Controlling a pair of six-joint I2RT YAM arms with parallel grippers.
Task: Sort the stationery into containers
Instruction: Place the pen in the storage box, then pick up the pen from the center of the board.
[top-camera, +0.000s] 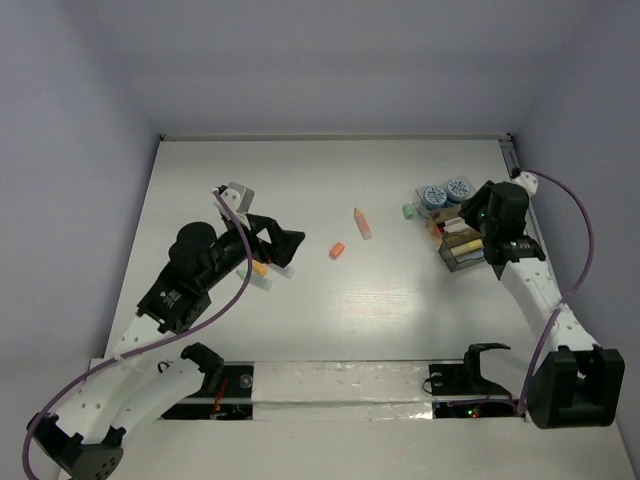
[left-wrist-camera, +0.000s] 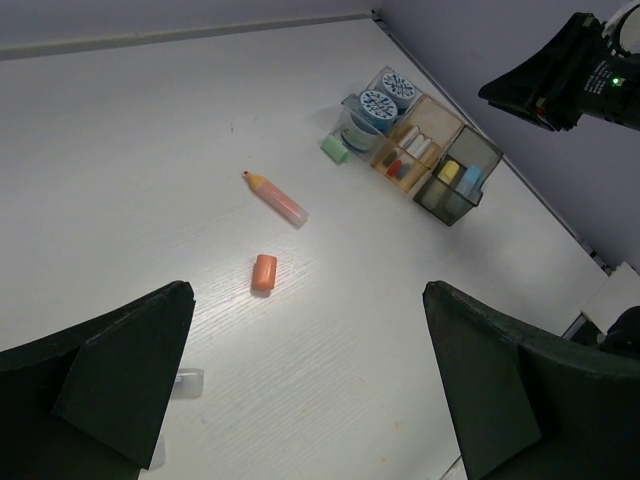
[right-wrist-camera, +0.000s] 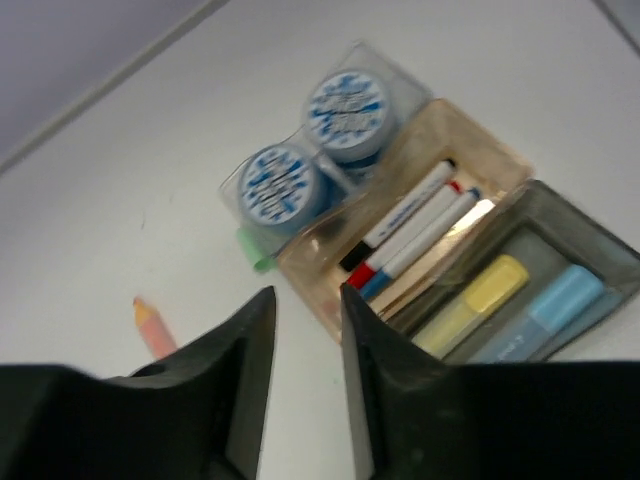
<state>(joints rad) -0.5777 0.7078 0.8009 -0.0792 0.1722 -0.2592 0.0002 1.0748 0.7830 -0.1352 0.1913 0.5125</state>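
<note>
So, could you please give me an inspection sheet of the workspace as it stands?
Surface: white table, no spills seen.
Job's things: divided tray at the right edge holds two blue-and-white rolls, markers, a yellow stick and a blue stick; green piece beside it; orange stick and pencil-like stick loose mid-table; yellow item beneath the left gripper.
Clutter: nothing seen.
Grippers: left gripper hovers, fingers wide apart, empty; right gripper above the tray, fingers narrowly apart, empty.
Cables: purple cables, one looping at each side.
Surroundings: pale walls; silver tape along the near edge.
</note>
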